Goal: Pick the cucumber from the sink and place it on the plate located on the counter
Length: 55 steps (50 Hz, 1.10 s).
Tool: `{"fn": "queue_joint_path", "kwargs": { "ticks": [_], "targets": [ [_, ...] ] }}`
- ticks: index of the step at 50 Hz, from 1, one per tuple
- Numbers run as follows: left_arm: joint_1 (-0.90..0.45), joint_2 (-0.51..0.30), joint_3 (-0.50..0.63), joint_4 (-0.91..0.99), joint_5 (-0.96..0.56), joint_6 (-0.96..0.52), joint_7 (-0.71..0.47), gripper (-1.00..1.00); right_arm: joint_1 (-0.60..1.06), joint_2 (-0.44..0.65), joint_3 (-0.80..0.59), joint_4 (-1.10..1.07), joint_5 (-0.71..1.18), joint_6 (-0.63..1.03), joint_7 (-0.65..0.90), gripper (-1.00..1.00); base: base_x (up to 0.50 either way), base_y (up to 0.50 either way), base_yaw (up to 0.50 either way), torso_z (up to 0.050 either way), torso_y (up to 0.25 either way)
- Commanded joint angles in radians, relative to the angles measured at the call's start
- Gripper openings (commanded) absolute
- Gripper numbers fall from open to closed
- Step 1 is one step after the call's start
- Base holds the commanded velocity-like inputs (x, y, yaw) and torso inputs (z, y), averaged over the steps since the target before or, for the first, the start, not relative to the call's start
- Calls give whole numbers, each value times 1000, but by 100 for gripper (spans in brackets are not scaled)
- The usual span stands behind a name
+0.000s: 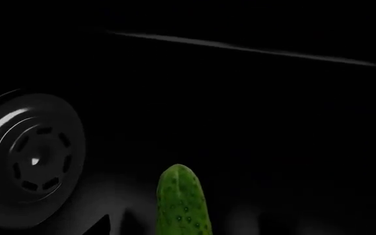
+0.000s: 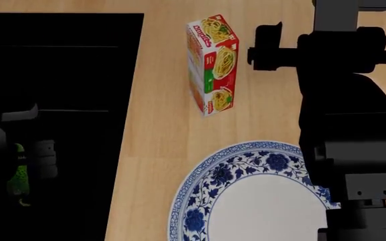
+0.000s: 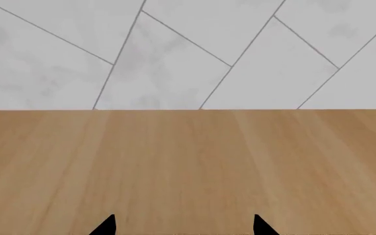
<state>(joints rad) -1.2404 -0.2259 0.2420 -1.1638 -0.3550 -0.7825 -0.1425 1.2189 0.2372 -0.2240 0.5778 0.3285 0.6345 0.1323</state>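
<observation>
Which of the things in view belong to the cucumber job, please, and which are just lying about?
Belong to the job:
cucumber
sink
plate
counter
left gripper, at the cucumber

Just lying about:
noodle box
tiled wall

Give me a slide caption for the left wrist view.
Left wrist camera looking into the dark sink: cucumber end-on, round drain beside it.

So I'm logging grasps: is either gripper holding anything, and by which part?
The left gripper is open around the cucumber, not holding it yet. The right gripper holds nothing.
</observation>
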Motion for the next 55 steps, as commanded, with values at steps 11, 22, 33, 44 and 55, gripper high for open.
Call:
{"fn": "queue_joint_path", "kwargs": {
  "ticks": [11, 22, 33, 44, 55],
  "targets": [
    [29, 2, 9, -33, 49, 29, -11, -100, -5, 3, 0, -4, 8, 0, 5, 100, 1, 0, 0, 0, -2],
    [55, -8, 6, 68, 38, -31, -28, -100, -17, 12, 4, -25, 15, 9, 9, 100, 0, 0, 0, 0, -2],
    [89, -42, -31, 407, -24, -239, -79, -100, -17, 15, 6, -55, 24, 30, 16, 100, 0, 0, 0, 0, 0],
    [102, -75, -63, 586, -66, -335, -103, -100, -23, 27, 14, -88, 35, 49, 24, 100, 0, 0, 0, 0, 0],
    [188, -138, -113, 933, -158, -531, -129, -100, -49, 53, 37, -158, 57, 85, 41, 100, 0, 0, 0, 0, 0]
  ]
}}
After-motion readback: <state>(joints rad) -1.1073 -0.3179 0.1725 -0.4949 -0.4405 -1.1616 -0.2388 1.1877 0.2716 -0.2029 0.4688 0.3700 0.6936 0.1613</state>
